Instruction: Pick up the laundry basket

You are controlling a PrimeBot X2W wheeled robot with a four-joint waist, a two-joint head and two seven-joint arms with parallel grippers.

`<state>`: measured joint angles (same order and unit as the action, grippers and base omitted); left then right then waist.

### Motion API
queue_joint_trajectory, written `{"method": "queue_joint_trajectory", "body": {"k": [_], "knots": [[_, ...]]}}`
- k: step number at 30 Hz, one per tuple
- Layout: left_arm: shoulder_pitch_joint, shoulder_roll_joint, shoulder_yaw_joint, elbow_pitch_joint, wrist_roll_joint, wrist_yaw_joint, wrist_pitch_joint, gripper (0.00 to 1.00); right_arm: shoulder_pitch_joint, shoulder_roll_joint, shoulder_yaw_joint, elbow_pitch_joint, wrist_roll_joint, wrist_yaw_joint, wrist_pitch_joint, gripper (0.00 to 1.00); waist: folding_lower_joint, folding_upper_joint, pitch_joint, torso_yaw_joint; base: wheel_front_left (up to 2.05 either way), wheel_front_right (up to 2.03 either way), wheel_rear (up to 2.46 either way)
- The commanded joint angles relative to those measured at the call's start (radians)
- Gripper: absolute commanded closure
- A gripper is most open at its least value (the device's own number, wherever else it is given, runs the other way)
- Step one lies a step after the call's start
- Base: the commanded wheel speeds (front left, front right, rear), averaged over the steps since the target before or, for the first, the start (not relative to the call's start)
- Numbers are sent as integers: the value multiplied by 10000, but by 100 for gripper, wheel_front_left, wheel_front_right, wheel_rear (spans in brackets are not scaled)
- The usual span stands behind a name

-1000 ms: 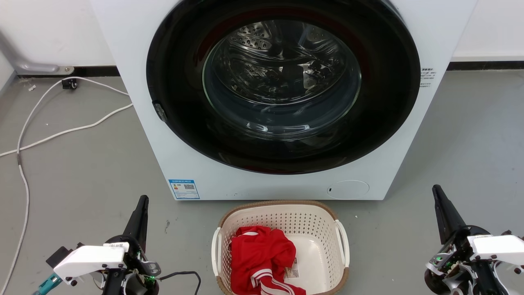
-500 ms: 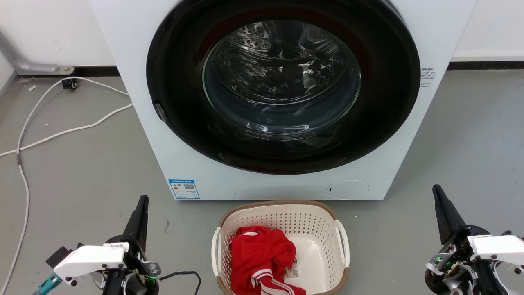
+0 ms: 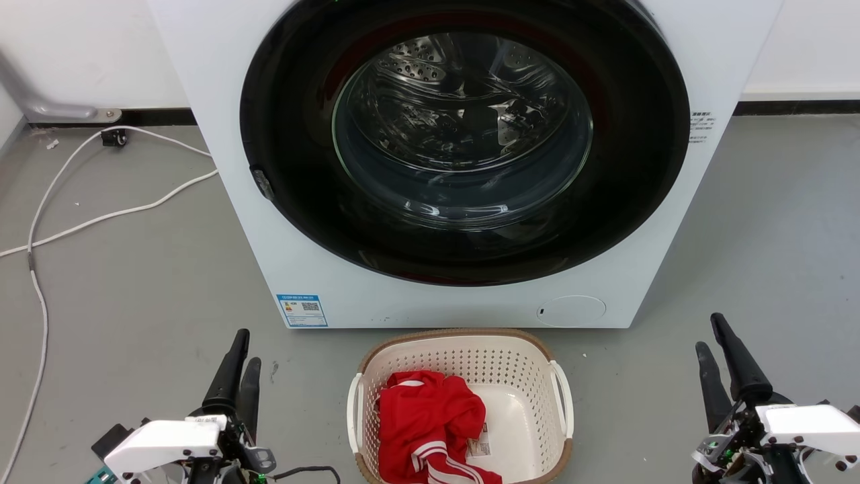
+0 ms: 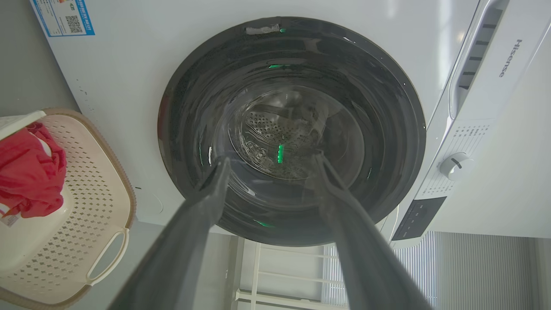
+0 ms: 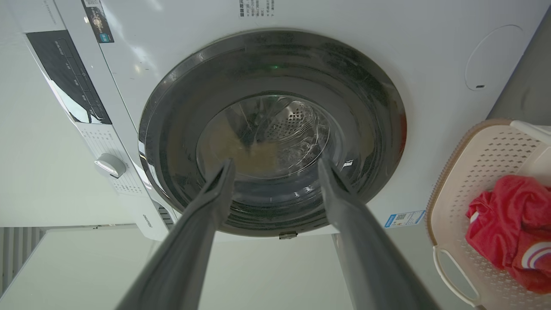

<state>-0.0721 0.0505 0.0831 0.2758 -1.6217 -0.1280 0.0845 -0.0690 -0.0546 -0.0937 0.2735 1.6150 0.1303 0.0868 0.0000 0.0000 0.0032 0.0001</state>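
The laundry basket (image 3: 463, 357) stands on the grey floor just in front of the washing machine, cream and perforated, with a brown rim and a white handle on each side. A red garment with white stripes (image 3: 426, 420) lies inside it. My left gripper (image 3: 248, 347) is on the basket's left, well apart from it, open and holding nothing. My right gripper (image 3: 709, 332) is on its right, also open and apart from it. In the left wrist view my left gripper (image 4: 271, 159) points at the machine door, with the basket (image 4: 99, 189) at the left edge. In the right wrist view my right gripper (image 5: 275, 162) does the same, with the basket (image 5: 473, 163) at the right.
The white washing machine (image 3: 269, 269) with its round dark glass door (image 3: 463, 134) rises directly behind the basket. White cables (image 3: 40, 222) trail across the floor at the far left. Bare grey floor lies on both sides of the basket.
Each gripper showed a single dark finger shape before; now two separate fingers show on each. Both grippers sit slightly lower and nearer the basket. The basket has not moved.
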Motion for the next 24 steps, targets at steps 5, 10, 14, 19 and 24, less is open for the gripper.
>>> {"method": "queue_joint_trajectory", "body": {"k": [5, 10, 14, 19, 24], "knots": [[-303, 58, -281, -294, 673, -13, -368, 0, -137, -17, 151, -273, -708, 2, -358, 0, 0, 0, 0, 10, 0, 0, 0], [-302, 45, -244, -549, 1594, -14, -551, 0, -117, -14, 145, -412, -1478, 3, -542, 0, 0, 0, 1, 14, 0, 0, 0], [-270, 38, -297, -829, 2455, -16, -723, 0, -94, -11, 153, -609, -2377, 3, -720, 0, 0, 0, 2, 22, 0, 0, 0], [-251, 36, -488, -1047, 3538, -11, -927, 0, -48, -8, 194, -833, -3640, 3, -925, 0, 0, 0, 1, 42, 0, 0, 0], [-265, 34, -709, -1185, 4687, 92, -1120, 0, -29, -5, 258, -1048, -4931, 3, -1121, 0, 0, 0, 6, 53, 0, 0, 0]]}}
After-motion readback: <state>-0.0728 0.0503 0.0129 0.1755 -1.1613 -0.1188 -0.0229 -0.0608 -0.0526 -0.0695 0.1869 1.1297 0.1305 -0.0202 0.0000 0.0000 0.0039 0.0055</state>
